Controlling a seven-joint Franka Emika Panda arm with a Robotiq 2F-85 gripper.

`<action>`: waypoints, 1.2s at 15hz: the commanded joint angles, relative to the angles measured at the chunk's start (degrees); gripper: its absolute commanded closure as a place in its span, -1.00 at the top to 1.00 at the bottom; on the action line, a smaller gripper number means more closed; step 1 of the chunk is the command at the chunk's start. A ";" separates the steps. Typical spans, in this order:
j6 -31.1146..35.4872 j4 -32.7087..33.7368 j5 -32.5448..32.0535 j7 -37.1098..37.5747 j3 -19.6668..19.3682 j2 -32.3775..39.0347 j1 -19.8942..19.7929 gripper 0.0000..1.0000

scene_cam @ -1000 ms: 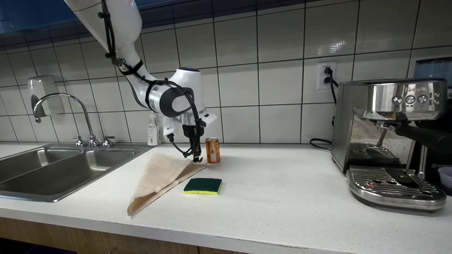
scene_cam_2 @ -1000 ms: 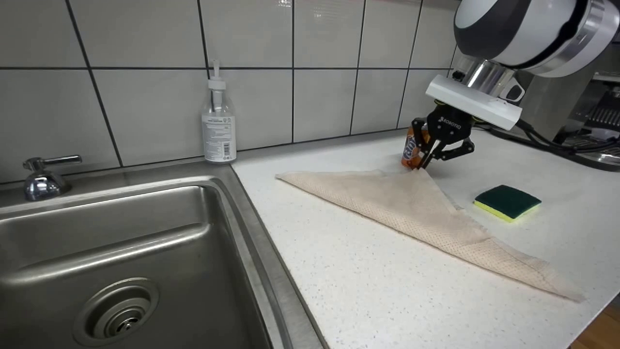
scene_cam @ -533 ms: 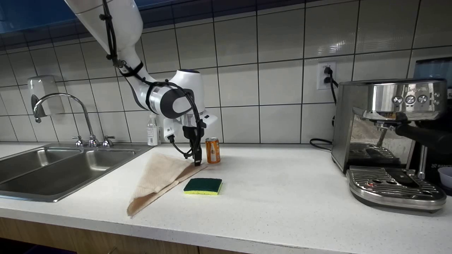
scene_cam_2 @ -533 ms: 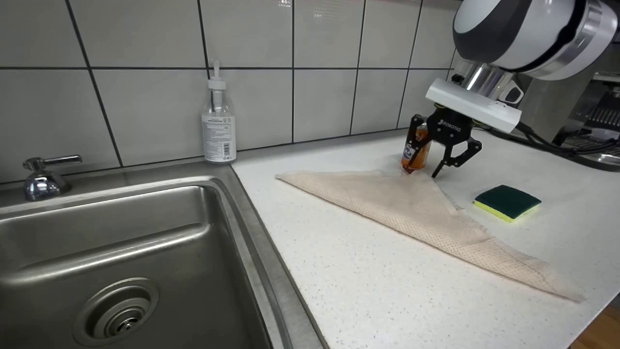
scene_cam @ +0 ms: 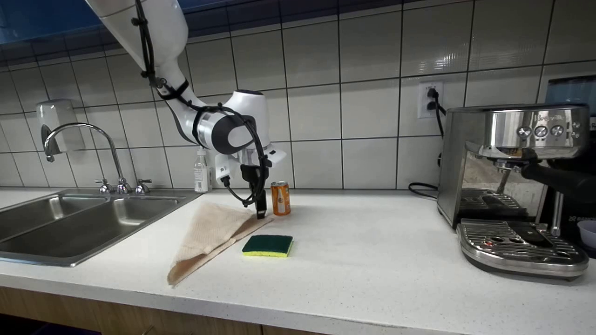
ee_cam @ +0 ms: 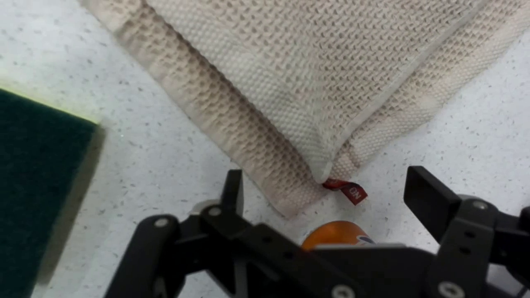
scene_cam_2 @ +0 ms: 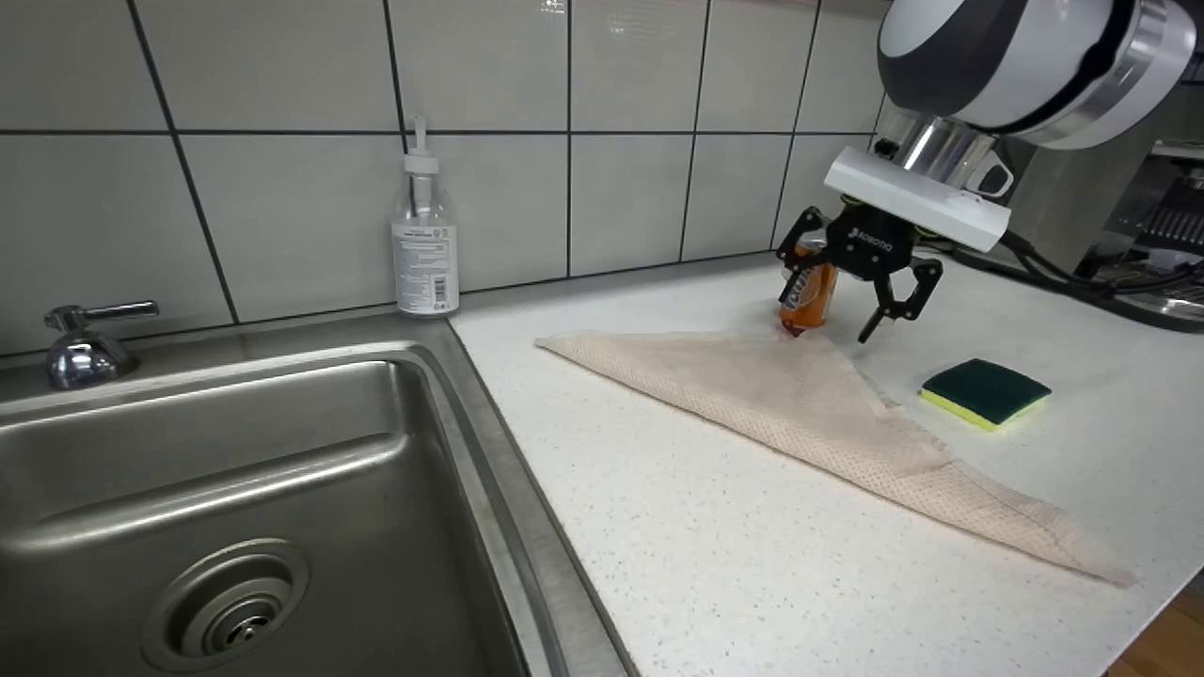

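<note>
Cloth (ee_cam: pixel 323 62) shows tag lettering (ee_cam: pixel 355 193) only in the wrist view.

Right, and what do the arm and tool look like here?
The arm is smooth, rounded and white, dark grey and silvery in places, with black cables strapped along it. The tool is black, with two jointed fingers and white lettering that reads ROBOTIQ.

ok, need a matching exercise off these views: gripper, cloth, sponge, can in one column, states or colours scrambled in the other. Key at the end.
Column 1
1. gripper
2. cloth
3. sponge
4. can

Column 2
A. folded, red tag at one corner
B. orange, standing upright
C. jaws open, holding nothing
D. dark green above, yellow below

Pairs: 1-C, 2-A, 3-D, 4-B
</note>
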 commanded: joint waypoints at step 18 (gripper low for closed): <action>-7.37 -6.22 -1.20 -7.60 2.01 -9.47 -0.41 1.00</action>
